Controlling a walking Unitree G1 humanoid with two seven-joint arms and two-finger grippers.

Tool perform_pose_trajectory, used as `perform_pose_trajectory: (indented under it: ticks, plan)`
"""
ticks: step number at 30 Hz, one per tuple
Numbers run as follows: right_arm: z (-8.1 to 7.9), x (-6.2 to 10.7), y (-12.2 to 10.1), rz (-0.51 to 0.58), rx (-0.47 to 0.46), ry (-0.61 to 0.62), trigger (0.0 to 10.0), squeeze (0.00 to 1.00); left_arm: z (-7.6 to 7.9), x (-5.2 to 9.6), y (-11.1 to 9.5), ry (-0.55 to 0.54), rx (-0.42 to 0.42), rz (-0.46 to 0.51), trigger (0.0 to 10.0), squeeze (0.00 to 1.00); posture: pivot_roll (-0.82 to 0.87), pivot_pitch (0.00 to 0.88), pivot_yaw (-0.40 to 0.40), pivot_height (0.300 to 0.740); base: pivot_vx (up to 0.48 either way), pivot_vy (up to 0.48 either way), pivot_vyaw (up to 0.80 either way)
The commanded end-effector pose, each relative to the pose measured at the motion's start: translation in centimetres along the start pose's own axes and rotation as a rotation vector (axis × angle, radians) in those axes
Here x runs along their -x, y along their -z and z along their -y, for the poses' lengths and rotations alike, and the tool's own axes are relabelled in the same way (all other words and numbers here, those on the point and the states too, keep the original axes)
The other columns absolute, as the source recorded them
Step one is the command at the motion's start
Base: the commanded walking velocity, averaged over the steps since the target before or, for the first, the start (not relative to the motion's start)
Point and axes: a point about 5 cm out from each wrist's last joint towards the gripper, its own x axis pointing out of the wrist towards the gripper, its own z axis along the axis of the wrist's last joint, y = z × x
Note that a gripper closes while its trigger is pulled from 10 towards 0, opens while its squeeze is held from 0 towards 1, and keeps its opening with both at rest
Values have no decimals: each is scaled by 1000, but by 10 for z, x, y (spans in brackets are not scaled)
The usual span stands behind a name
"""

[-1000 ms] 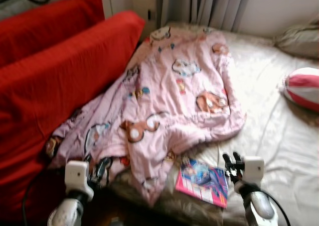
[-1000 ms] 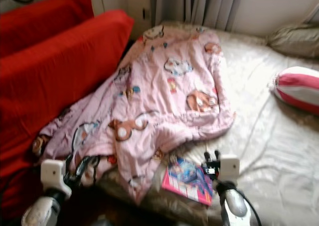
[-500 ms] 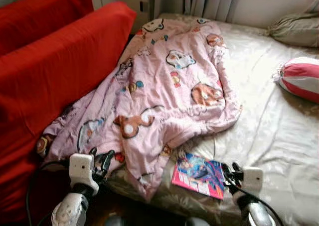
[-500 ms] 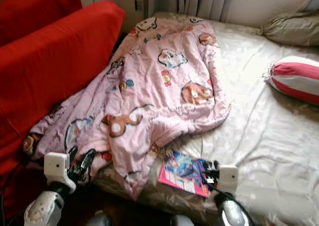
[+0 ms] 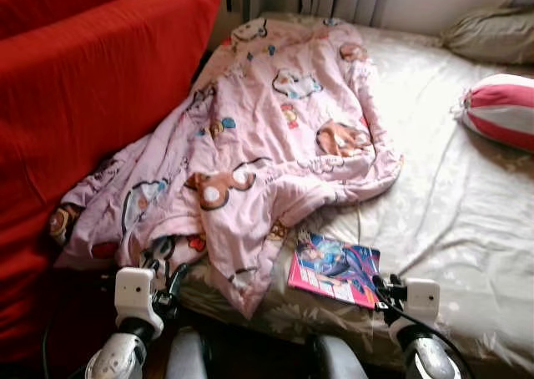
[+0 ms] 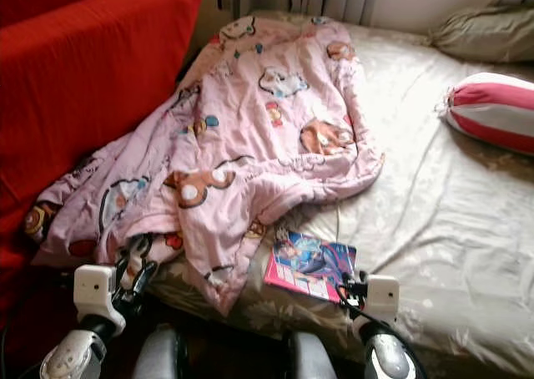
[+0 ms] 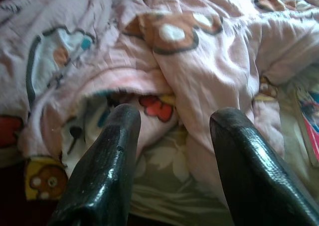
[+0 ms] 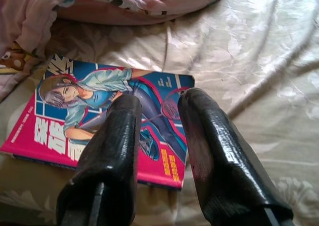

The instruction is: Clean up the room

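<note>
The right gripper (image 8: 154, 136) hovers just short of the book (image 5: 334, 270), fingers a narrow gap apart and holding nothing; the left gripper (image 7: 172, 151) is spread wide before the quilt (image 5: 250, 154). The book lies flat on the bed (image 5: 467, 212) near its front edge, beside the quilt's hem. It looks thin, light and glossy, probably slippery, so its near edge seems the best hold; the quilt is soft and limp.

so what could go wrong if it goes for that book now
The book lies flat on the soft bed sheet near the bed's front edge, so the open right gripper may press it into the bedding or nudge it off instead of getting under it. The pink blanket lies right beside the book's far corner and could catch on a finger. The left gripper is open by the blanket's hanging edge and might snag it.
</note>
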Motion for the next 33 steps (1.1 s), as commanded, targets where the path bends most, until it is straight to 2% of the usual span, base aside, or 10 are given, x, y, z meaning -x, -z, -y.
perform_pose_trajectory:
  ticks: [1,13,16,19,22,29,31,32,33]
  plan:
    - [4,3,6,-33,-10,17,10000,0,-1,1,4,1,3,-16,10000,0,2,182,-62,621,0,0,0]
    - [-3,-2,9,-63,-38,23,10000,0,-1,1,16,8,1,-46,10000,0,20,164,-49,621,0,0,0]
    - [-6,-4,9,-66,-42,19,10000,0,-2,1,17,6,-1,-48,10000,0,22,164,-43,607,0,0,0]
    - [-7,-6,5,-39,-48,17,10000,0,-2,-1,17,11,-7,-42,10000,0,31,190,-39,607,0,0,0]
    - [-6,-6,6,-59,-30,27,10000,0,-3,-2,16,10,-12,-39,10000,0,35,201,-38,607,0,0,0]
    - [-5,-8,5,-55,-50,46,10000,0,0,1,16,30,-22,-35,10000,0,39,243,-32,607,0,0,0]
    - [-7,-9,5,-61,-83,38,10000,0,-1,1,16,30,-23,-34,10000,0,41,258,-33,607,0,0,0]
    - [-8,-9,6,-67,-90,34,10000,1000,-1,1,16,30,-24,-35,10000,0,43,262,-33,607,0,0,0]
    - [-8,-10,6,-71,-95,29,10000,1000,-1,1,16,29,-25,-36,10000,0,43,260,-32,607,0,0,0]
